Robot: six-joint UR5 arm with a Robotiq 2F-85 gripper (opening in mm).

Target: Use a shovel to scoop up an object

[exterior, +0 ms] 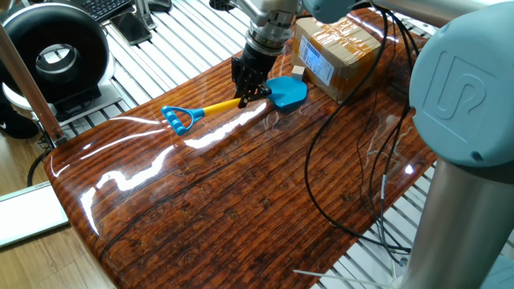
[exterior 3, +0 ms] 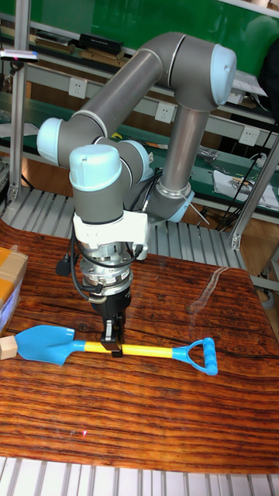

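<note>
The shovel lies low over the wooden table, with its blue blade (exterior: pixel 287 92) (exterior 3: pixel 46 343) pointing at the cardboard box. Its yellow shaft (exterior: pixel 217 107) (exterior 3: pixel 151 351) runs back to the blue D handle (exterior: pixel 178 118) (exterior 3: pixel 203 356). My gripper (exterior: pixel 250 96) (exterior 3: pixel 114 342) comes straight down and is shut on the shaft just behind the blade. The object, a tiny tan cube (exterior: pixel 298 71) (exterior 3: pixel 8 348), sits on the table at the blade's tip, touching or nearly touching it, right beside the box.
A brown taped cardboard box (exterior: pixel 337 44) (exterior 3: pixel 9 285) stands just beyond the cube. Black cables (exterior: pixel 321 160) loop over the right side of the table (exterior: pixel 225 209). A black round device (exterior: pixel 56 52) sits off the table at the far left.
</note>
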